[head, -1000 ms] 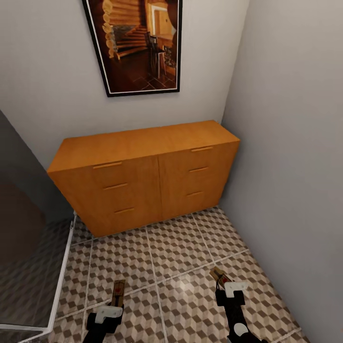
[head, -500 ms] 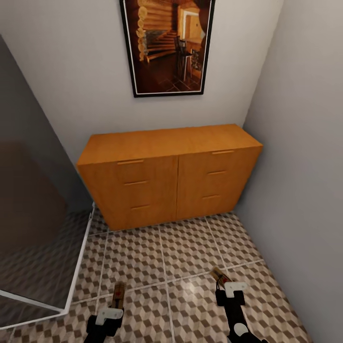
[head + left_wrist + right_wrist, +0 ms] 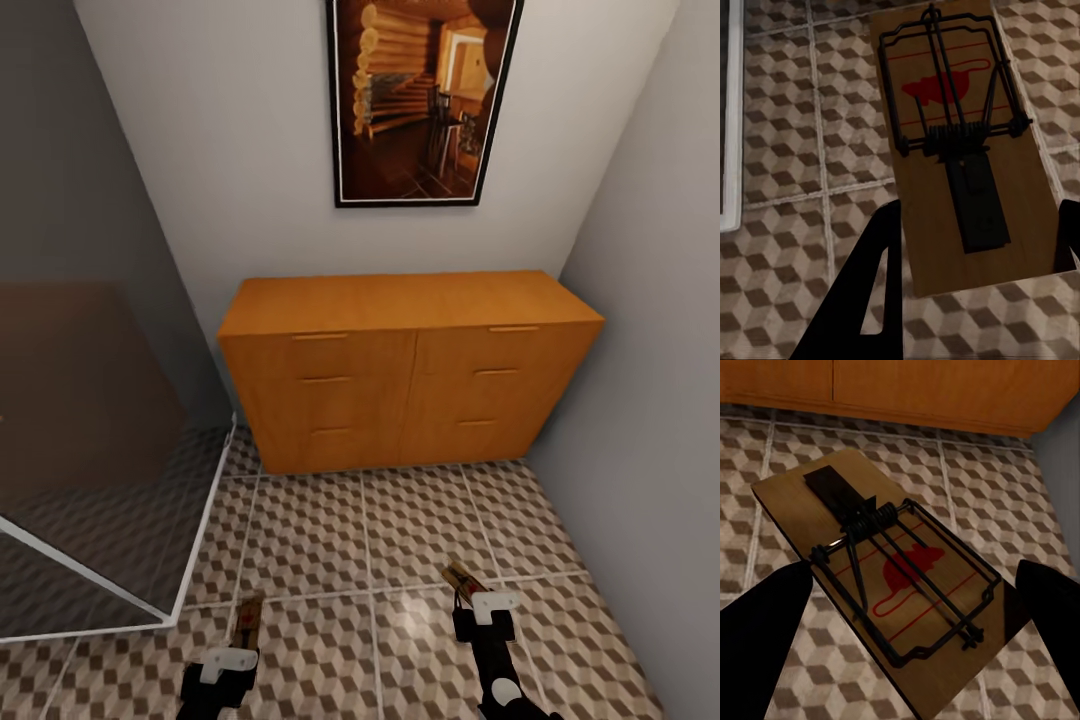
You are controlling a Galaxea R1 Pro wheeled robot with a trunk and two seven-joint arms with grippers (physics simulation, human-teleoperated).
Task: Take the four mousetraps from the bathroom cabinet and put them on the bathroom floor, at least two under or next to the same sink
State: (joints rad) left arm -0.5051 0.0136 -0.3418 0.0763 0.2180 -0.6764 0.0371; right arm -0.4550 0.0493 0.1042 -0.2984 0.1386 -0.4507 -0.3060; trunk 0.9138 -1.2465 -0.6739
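Left tool: I have it clamped on a mousetrap; in the left wrist view the board sits between the two dark fingers, wire and red mark facing the camera.
Right tool: also closed on a trap, the second mousetrap, gripped by its edges with the sprung bar on top.
Where the traps are: both are carried low in front of me, above the bathroom floor, not yet set down.
Cabinet: straight ahead against the wall, under a framed picture, every drawer looking closed from here. I judge the other two traps are inside it or elsewhere; I cannot tell.
Glass panel: to my left, with a white frame at floor level.
Sink: I have no sight of it from this heading, so I judge a turn is needed before placing.
Risk, dropping early: releasing here would put traps on the right floor but perhaps well apart from the sink.
Risk, grip: each board is held by thin edges; a jolt while driving could let it twist or slip.
Risk, collision: the wall on my right is near that arm and the glass frame is near the left one; a careless swing of the base could clip either.
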